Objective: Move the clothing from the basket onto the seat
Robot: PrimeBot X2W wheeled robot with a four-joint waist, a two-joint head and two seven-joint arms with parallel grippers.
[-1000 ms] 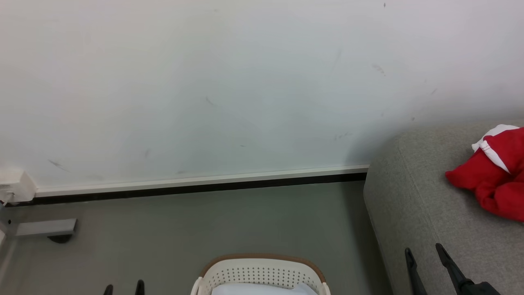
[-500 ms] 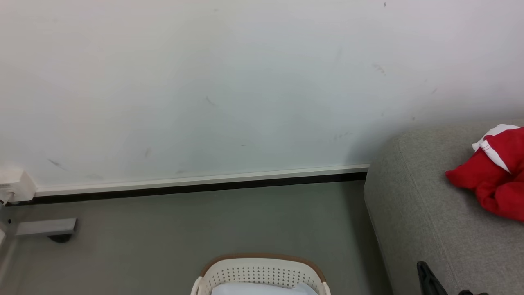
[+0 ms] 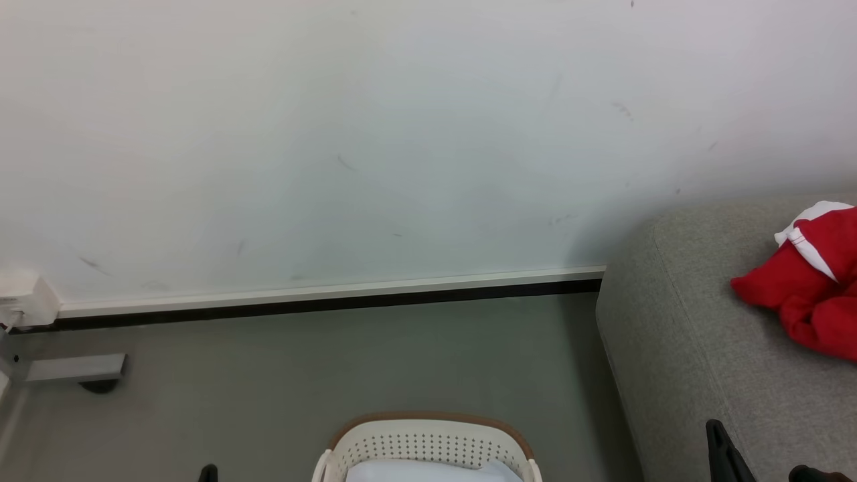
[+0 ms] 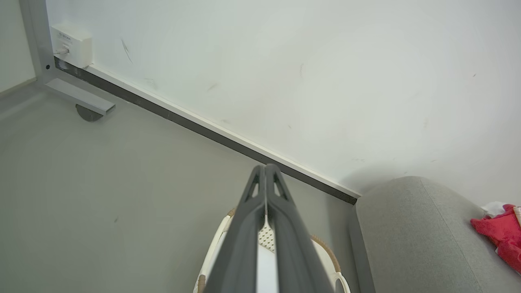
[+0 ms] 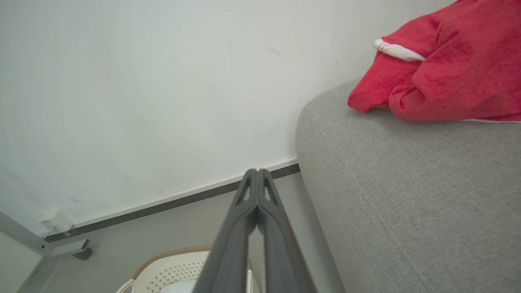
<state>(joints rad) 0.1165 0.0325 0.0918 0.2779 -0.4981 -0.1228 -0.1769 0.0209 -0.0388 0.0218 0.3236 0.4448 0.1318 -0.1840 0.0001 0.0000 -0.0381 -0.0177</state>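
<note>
Pressed flat together and holding nothing: the two long dark fingers of the left gripper [image 4: 265,173]. Likewise shut on nothing, tips touching: the right gripper [image 5: 257,175].

Directly under and just beyond the left gripper's tips: oval cream-white perforated plastic basket [image 4: 327,249] with a brown rim, standing on the grey floor [image 4: 101,195], with a flat white cloth [image 4: 266,260] inside. Off to the right of that gripper, well apart: large grey fabric-upholstered seat [image 4: 411,236] with rounded edges. On its top, at the far right: crumpled red fabric clothing [image 4: 502,232] with white trim.

Seen along the right gripper: seat just beside the fingers on the right, stitched seam running down it. Clothing up and to the right of the tips, lying on the seat, apart from the fingers. Basket low on the left of the fingers.

Ahead of both grippers: pale scuffed wall [image 4: 285,61] with a dark baseboard strip [image 4: 195,128] where it meets the floor.
</note>
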